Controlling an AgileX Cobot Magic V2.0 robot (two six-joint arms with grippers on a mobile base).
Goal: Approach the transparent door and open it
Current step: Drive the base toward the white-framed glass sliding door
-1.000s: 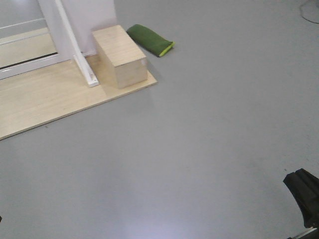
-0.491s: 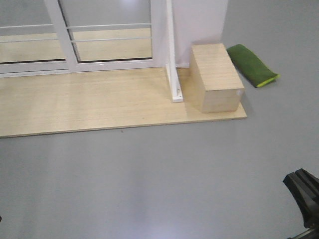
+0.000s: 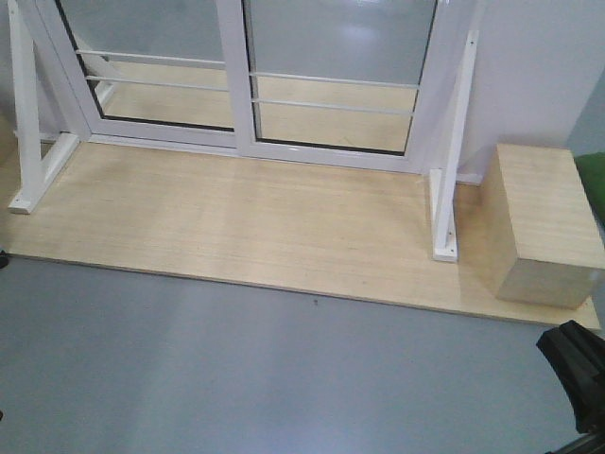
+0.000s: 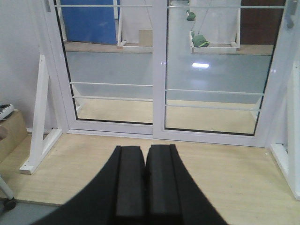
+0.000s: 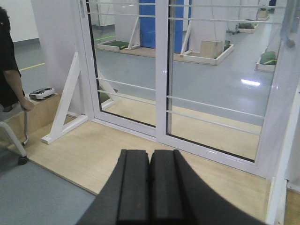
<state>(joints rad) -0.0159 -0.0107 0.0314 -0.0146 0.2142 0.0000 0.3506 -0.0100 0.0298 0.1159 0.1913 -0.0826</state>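
The robot is on the first part of the job: getting close to the door. The transparent door (image 5: 213, 89) stands along the back edge of the wooden platform (image 3: 236, 227), in the right half of the big white frame. Only a bit of its grey handle (image 5: 288, 29) shows, high up by the door's right edge, so I think this is the panel to slide. The other glass panel (image 3: 142, 38) is right beside it on the left.

The left gripper (image 4: 145, 157) has its two black fingers pressed flat together with nothing between them. The right gripper (image 5: 150, 158) is the same. Both are well away from the glass.

To do this step well, the robot should roll slowly toward the front edge of the platform and aim for the right side, where the handle is. It should stop before it bumps that edge. It must mind the white brace (image 3: 446, 189) near the platform's right end, and the wooden box (image 3: 539, 227) just past it. A person (image 5: 9, 61) sits off the left end, so keep clear there too.

The handle is high, so an arm will need to lift and spread its fingers before it reaches. Then it should pull the door sideways — not push on the glass.
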